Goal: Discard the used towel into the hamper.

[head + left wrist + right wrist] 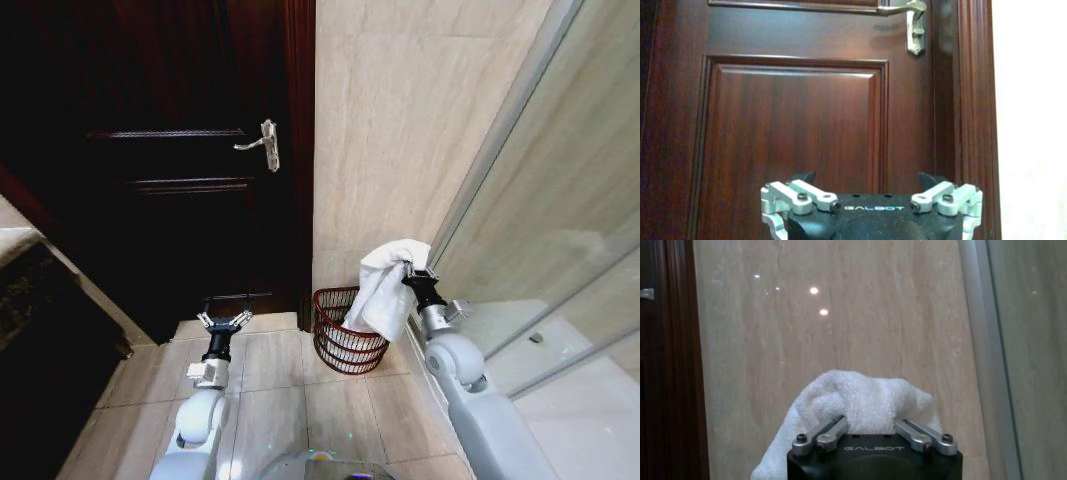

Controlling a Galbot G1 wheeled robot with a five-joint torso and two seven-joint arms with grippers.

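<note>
White terry cloth is hanging from the right gripper (410, 270), whose jaws are pinching the towel (385, 290) at its upper fold, as the right wrist view is also showing with the two fingers (830, 432) pressing into the bunch of the towel (853, 405). The hamper (335, 350), a red-brown wire basket, is standing on the tiled floor (270, 400) against the beige wall (400, 120), just beside the dark wooden door (180, 150) frame, at about half past seven from the towel; the lower end of the cloth is hanging in front of its rim on the side toward the glass partition (560, 250). To do this step well, I think the gripper should be carrying the towel a little toward nine o'clock, so that the whole hanging mass is sitting over the middle of the opening, and it should be going lower before the jaws are opening, because a loose corner could be catching on the rim or dragging the light basket over. The left gripper (224, 322) is waiting well above the floor at nine o'clock from the hamper, its jaws spread wide and holding nothing, facing the door panel under the metal handle (910, 20). The only writing I am reading is the word GALBOT, printed in pale letters on the left gripper (870, 190) and on the right gripper (870, 432)
</note>
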